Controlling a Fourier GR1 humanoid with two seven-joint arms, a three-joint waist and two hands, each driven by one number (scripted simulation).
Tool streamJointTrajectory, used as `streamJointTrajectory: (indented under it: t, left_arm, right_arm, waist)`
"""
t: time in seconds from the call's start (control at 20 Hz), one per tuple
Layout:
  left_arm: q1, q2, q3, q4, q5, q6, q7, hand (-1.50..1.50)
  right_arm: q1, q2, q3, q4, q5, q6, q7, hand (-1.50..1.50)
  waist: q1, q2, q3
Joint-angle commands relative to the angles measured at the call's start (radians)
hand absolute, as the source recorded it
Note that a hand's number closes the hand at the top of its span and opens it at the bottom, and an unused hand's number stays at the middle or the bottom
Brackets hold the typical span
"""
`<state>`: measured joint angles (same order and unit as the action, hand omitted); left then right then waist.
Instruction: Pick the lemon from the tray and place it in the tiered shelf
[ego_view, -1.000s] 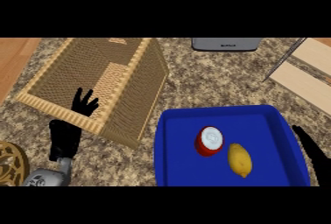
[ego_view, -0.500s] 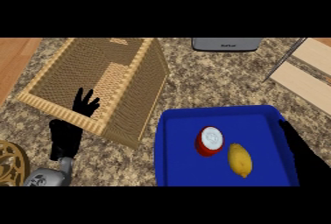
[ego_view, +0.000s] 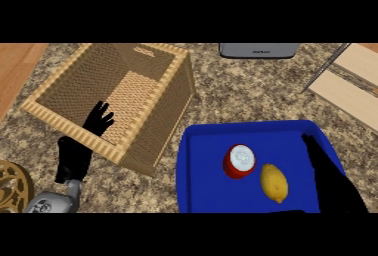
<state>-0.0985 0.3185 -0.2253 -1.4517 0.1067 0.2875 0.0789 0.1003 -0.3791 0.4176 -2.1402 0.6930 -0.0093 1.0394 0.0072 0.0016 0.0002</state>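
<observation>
- Lemon (ego_view: 274, 182) on the floor of the blue tray (ego_view: 251, 128), toward its right side, long axis roughly up and down in the head view.
- Just beside it, to the left and slightly farther back: a red round thing with a white top (ego_view: 240, 161), also in the tray; touching or not, impossible to tell.
- Right hand (ego_view: 323, 167) over the tray's right rim, near the lemon but clear of it; fingers straight and close together, seen edge-on, holding nothing.
- Left hand (ego_view: 98, 120) well apart, over the front edge of the wicker basket (ego_view: 148, 75); fingers spread and upright, empty.
- Basket of woven wicker, left of the tray on the speckled table (ego_view: 244, 95), one corner near the tray's back left corner.
- At the back edge, a grey box (ego_view: 258, 50); at the back right, pale wooden boards (ego_view: 354, 85); at the lower left, a gold round openwork piece (ego_view: 11, 182).
</observation>
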Motion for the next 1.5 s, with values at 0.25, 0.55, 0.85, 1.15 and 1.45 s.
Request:
streamJointTrajectory:
  t: [0.25, 0.55, 0.85, 1.15, 1.45]
  left_arm:
    - [-0.095, -0.051, -0.054, 0.016, -0.036, -0.06, -0.064, 0.0]
    - [-0.047, -0.019, -0.032, -0.055, -0.02, -0.098, -0.04, 0.0]
    - [-0.079, -0.045, -0.043, -0.064, -0.041, -0.086, 0.005, 0.0]
    - [-0.068, -0.031, 0.004, -0.014, -0.022, -0.127, -0.049, 0.0]
    - [-0.055, -0.039, 0.002, -0.037, -0.055, -0.108, -0.04, 0.0]
  right_arm:
    - [0.009, 0.042, -0.001, 0.07, 0.039, 0.028, 0.021, -1.5]
    - [0.018, 0.087, 0.017, 0.097, 0.085, 0.026, 0.021, -1.5]
    - [-0.023, 0.108, -0.019, 0.153, 0.085, 0.052, 0.015, -1.5]
    - [-0.02, 0.127, -0.027, 0.27, 0.12, 0.016, -0.066, -1.5]
    - [0.024, 0.161, -0.014, 0.308, 0.156, -0.028, -0.086, -1.5]
  waist:
    - [-0.023, 0.0, -0.001]
    - [-0.011, -0.003, 0.0]
    - [-0.01, -0.002, 0.0]
    - [-0.01, 0.0, 0.0]
    - [-0.012, -0.002, 0.0]
